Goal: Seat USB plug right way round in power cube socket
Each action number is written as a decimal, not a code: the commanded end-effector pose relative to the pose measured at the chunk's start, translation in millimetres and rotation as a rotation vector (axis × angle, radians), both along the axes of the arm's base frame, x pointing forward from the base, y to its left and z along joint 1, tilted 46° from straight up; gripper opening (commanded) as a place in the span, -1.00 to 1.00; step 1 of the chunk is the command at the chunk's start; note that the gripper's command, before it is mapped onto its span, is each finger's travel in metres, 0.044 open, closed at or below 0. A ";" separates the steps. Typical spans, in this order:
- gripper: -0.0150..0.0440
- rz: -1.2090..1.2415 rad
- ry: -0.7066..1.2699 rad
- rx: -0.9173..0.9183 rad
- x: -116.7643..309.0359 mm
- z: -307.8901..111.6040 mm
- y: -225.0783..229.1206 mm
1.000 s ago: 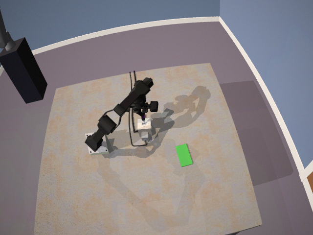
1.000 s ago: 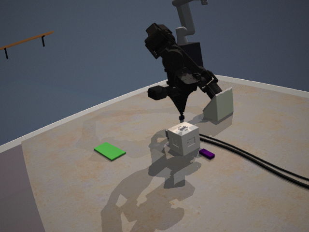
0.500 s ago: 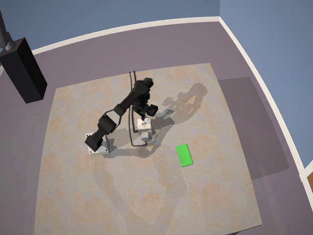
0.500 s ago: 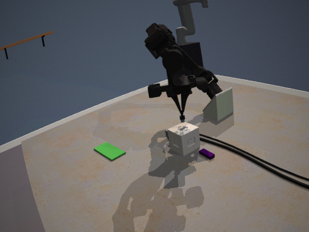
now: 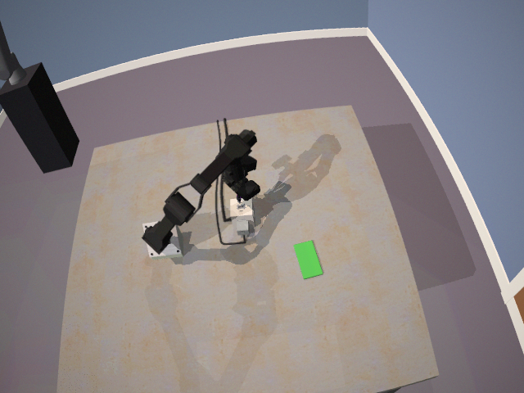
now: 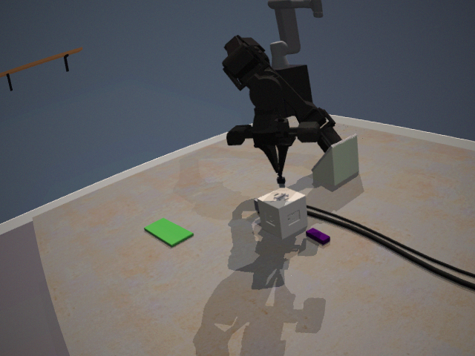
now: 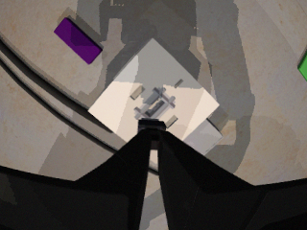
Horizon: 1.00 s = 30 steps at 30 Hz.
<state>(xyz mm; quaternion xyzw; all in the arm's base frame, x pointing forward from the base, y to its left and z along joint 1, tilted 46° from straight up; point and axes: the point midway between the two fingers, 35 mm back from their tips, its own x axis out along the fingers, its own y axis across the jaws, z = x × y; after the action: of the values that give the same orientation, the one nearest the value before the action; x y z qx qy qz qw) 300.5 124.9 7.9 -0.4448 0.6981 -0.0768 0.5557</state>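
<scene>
The white power cube (image 5: 236,214) (image 6: 274,225) (image 7: 153,62) stands on the table. The socket (image 5: 241,205) (image 6: 280,196) (image 7: 154,108) on its top is empty. My gripper (image 6: 280,175) (image 7: 153,138) is shut on the small black USB plug (image 6: 280,179) (image 7: 152,125) and holds it just above the cube, clear of it. The plug's metal end points down in the exterior view. In the wrist view the cube's top is turned diagonally, and the plug is near its lower part, below the socket. Which way round the plug's contacts face cannot be told.
A pale adapter block (image 5: 242,227) (image 7: 203,137) sits against one side of the cube. Black cables (image 5: 232,243) (image 6: 383,241) run beside the cube. A purple block (image 6: 318,236) (image 7: 78,40) lies close to the cube. A green slab (image 5: 308,259) (image 6: 168,231) lies farther off.
</scene>
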 end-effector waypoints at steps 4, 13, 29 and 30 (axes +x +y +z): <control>-0.49 -0.123 -0.121 0.001 -0.6 -0.5 -0.6; -0.49 -0.290 -0.287 0.004 -0.6 -0.5 -0.6; -0.49 -0.586 -0.583 0.009 -0.6 -0.5 -0.6; -0.49 -0.604 -0.602 0.009 -0.6 -0.5 -0.6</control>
<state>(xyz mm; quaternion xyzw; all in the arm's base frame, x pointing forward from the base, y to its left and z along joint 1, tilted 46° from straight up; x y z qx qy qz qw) 300.5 124.9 7.9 -0.1985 0.6157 -0.3380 0.6836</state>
